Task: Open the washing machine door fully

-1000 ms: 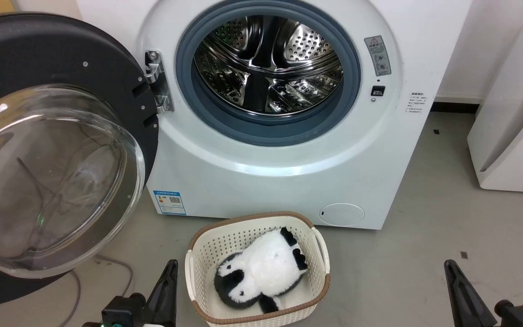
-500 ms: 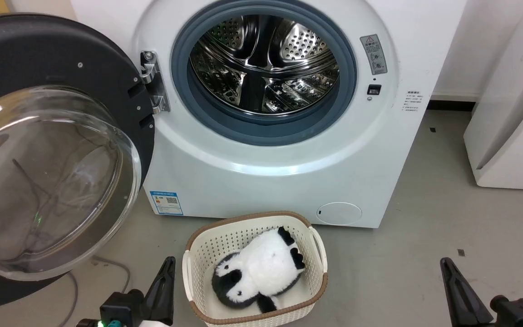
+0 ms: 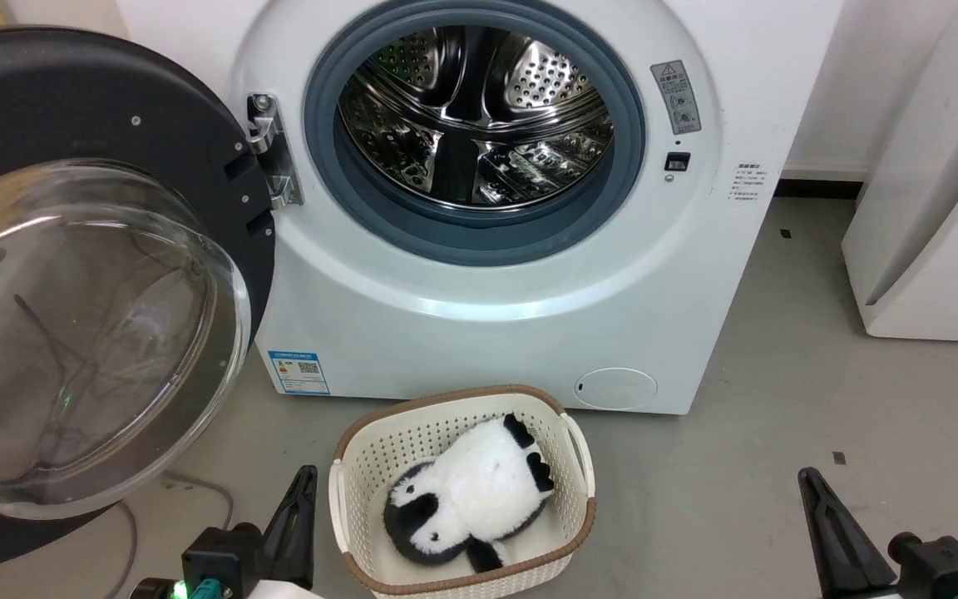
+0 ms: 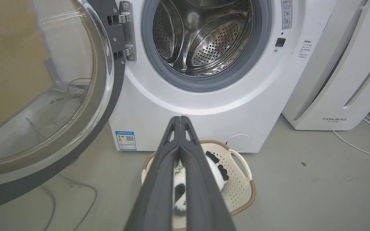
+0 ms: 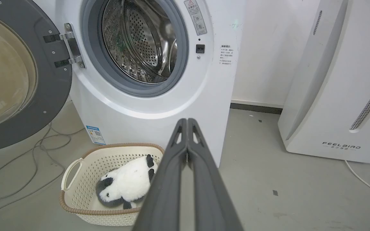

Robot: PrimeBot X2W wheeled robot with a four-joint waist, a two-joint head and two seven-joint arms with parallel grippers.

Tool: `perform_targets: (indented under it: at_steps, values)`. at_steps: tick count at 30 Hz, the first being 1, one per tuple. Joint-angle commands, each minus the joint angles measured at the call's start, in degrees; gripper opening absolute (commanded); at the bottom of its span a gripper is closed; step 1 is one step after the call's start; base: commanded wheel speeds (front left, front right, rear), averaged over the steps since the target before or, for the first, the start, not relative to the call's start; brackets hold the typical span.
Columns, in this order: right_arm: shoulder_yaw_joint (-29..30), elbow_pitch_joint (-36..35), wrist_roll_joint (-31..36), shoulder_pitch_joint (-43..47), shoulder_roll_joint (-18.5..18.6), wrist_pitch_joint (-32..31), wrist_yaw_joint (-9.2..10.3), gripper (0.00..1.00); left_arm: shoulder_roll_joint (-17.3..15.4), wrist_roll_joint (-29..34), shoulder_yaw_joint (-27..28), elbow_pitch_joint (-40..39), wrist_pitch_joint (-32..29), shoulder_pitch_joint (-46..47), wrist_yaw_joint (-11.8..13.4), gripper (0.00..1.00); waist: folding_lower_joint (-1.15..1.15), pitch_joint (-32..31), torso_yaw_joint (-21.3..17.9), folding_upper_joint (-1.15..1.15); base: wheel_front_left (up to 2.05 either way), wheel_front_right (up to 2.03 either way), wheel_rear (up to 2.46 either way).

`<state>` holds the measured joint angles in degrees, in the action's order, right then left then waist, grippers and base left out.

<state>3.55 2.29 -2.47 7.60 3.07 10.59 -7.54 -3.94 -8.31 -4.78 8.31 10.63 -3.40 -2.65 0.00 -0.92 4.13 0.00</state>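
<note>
washing machine door: swung wide to the left of the machine, hanging on its metal hinge, clear glass bowl bulging toward the head camera.
drum: shiny steel, ringed by a grey rubber seal.
left gripper: fingers pressed together, gripping nothing, low in front of the machine.
right gripper: fingers pressed together, gripping nothing, well apart from the door.
basket: on the floor just before the machine, a black-and-white plush toy lying in it.
</note>
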Motion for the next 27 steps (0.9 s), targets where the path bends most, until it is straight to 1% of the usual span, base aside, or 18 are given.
perform_targets:
  at_steps: [1,27]
  values:
    - [-0.2,-0.4,0.3,-1.3,-0.1,-0.4,0.02,0.00,0.3,0.7,0.3,-0.6,-0.3,0.8,0.3,0.00,0.00,0.0,-0.1,0.00,0.00,0.00,0.00]
    - [-1.1,-0.9,0.9,-3.1,-0.1,-3.2,0.03,0.00,0.5,2.8,1.5,-2.8,-3.2,1.6,1.0,0.00,0.00,0.3,-1.2,0.00,0.00,0.00,0.00]
